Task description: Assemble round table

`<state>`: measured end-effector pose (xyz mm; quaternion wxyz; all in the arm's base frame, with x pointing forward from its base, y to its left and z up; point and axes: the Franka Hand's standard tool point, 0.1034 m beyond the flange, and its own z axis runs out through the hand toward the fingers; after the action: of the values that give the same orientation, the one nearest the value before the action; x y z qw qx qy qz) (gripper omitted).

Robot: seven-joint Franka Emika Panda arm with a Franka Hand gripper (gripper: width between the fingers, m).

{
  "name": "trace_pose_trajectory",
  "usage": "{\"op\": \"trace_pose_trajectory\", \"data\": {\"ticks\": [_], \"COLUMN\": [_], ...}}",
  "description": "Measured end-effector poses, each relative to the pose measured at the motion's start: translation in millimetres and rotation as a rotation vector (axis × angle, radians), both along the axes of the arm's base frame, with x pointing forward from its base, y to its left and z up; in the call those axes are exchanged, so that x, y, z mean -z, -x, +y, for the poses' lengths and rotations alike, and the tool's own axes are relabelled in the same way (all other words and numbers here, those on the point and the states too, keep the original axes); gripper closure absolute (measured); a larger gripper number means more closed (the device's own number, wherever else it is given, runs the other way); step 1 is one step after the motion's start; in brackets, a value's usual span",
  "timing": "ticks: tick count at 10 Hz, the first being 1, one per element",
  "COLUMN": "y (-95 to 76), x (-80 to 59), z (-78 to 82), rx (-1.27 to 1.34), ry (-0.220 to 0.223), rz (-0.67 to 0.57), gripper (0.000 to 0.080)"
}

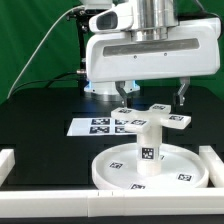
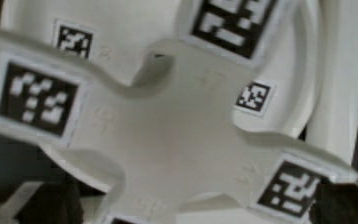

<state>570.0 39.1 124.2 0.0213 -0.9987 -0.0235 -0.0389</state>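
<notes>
Sitting rim-up on the black desk [image 1: 40, 110] at about 6 o'clock in the exterior view, the disc [image 1: 120, 168] is serving as the base of the build, with its flat face down so the rest can stack upward from its middle. Rising from that middle is the leg [image 1: 149, 148], upright and looking seated in the disc, which would make it steady enough to take a part on top. Capping the leg is the foot [image 1: 153, 120], lying flat with its cross arms reaching out past the leg on all sides; whether it is screwed home or only resting there cannot be told. Behind the disc, toward 12 o'clock, the marker board [image 1: 100, 126] is lying flat on the desk.

Hanging straight down over the stack, the arm is holding the hand [image 1: 153, 98] just above the foot, fingers [image 1: 183, 95] spread wide at 3 and 9 o'clock of the cross and pinching nothing. The wrist view is filled by the foot [image 2: 149, 125] and a strip of disc rim [image 2: 291, 60], so the hand is centred closely over the part, posed, by my judgement, either to drop and grip it for turning or to lift clear.
</notes>
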Motion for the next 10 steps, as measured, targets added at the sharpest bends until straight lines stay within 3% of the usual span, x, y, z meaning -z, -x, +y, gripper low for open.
{"op": "trace_pose_trajectory", "data": {"ticks": [1,4,10], "y": [-0.6,-0.3,8.2], "x": [0.4,1.7,20.4], "z": [-3.3,-4.1,2.0], "rx": [-0.106,-0.105,-0.036], "ry": [0.020,0.021,0.029], "rz": [0.007,0.008,0.042], "gripper": [0.0150,0.0150,0.0150]}}
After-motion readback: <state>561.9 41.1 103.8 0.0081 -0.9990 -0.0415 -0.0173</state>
